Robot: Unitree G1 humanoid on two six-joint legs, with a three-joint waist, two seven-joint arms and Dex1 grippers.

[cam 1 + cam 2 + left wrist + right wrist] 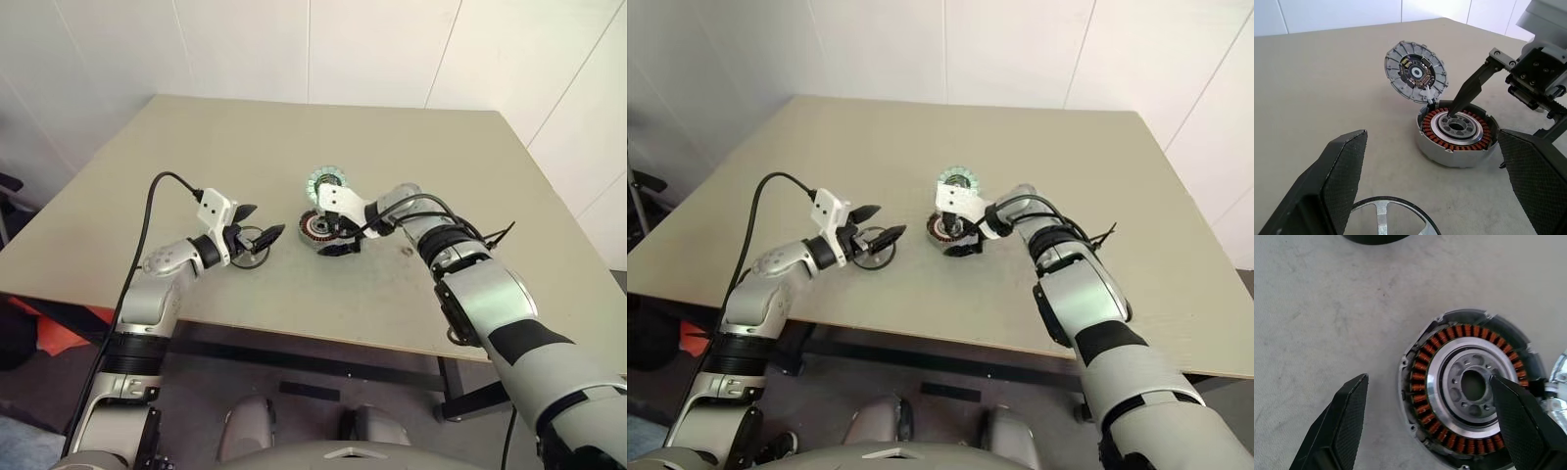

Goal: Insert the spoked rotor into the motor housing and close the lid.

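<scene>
Nearest the camera, the left gripper point(257, 226) was seen spread wide and holding nothing, poised just above the flat silver dark-rimmed spoked rotor point(1388, 216) on the beige table point(196, 147). To its right, the squat copper-wound motor housing point(1469, 389) lay open, its round grey lid point(1416, 72) raised behind. Over it, the right gripper point(1435, 426) was held wide apart, empty.
</scene>
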